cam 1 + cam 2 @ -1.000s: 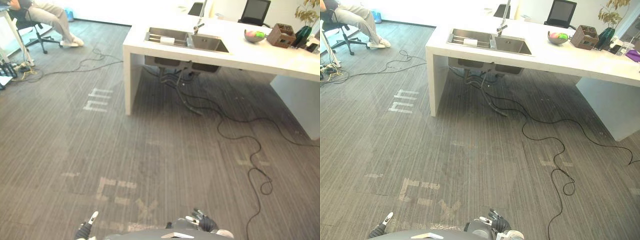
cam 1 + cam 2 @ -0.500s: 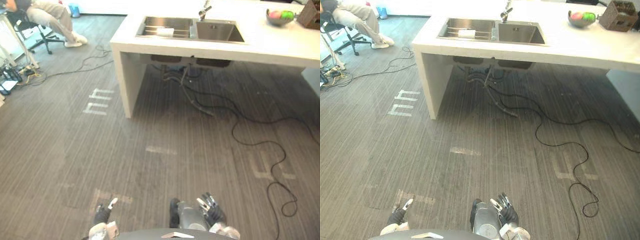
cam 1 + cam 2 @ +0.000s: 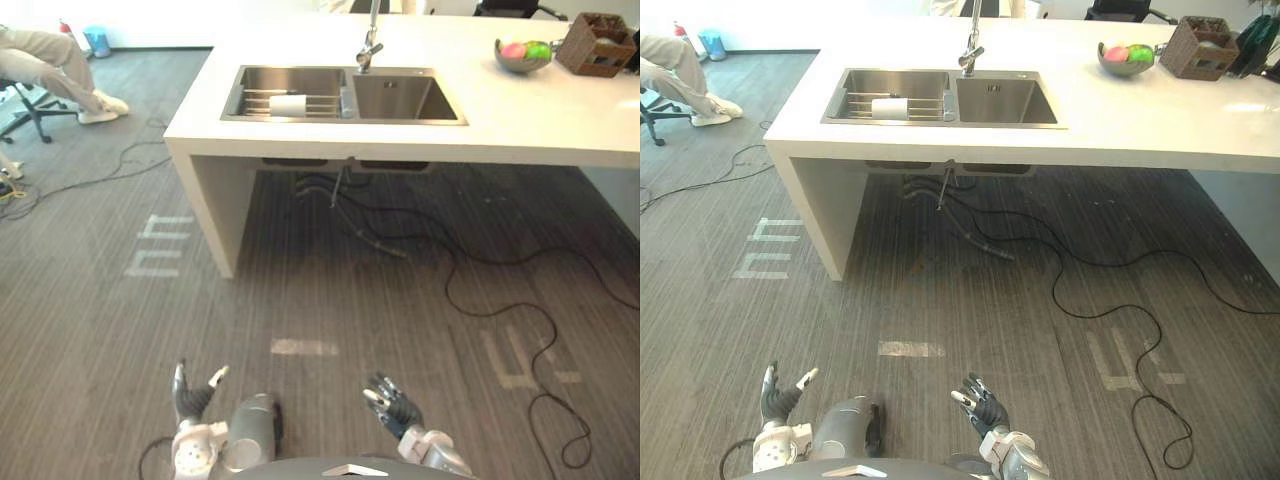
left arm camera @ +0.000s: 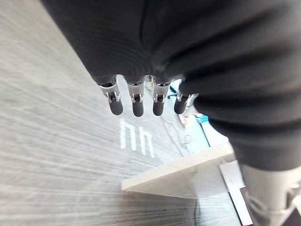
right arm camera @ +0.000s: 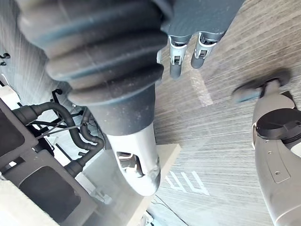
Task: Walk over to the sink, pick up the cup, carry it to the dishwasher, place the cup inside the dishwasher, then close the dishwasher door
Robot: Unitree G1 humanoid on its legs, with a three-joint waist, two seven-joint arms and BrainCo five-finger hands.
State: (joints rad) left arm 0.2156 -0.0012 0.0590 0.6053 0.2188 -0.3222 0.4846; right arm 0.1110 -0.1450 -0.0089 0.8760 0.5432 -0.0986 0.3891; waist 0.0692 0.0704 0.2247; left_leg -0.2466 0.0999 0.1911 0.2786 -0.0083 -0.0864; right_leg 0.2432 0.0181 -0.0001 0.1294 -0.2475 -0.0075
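A white cup (image 3: 288, 103) lies on its side on the wire rack in the left basin of the steel double sink (image 3: 345, 102), set in a white counter ahead of me. A tall tap (image 3: 368, 45) stands behind the basins. My left hand (image 3: 191, 399) and right hand (image 3: 396, 407) hang low over the carpet, well short of the counter. Both are open and hold nothing. The left wrist view shows straight fingers (image 4: 136, 101) over the floor, and the right wrist view shows relaxed fingers (image 5: 175, 60).
The white counter (image 3: 520, 110) also carries a fruit bowl (image 3: 522, 55) and a wicker basket (image 3: 598, 45) at the far right. Black cables (image 3: 470, 290) trail across the carpet beneath and before it. A person (image 3: 50, 70) sits on an office chair far left.
The camera has moved, so the sink now sits nearer the middle and shows more fully. My two hands have turned at the bottom of the view.
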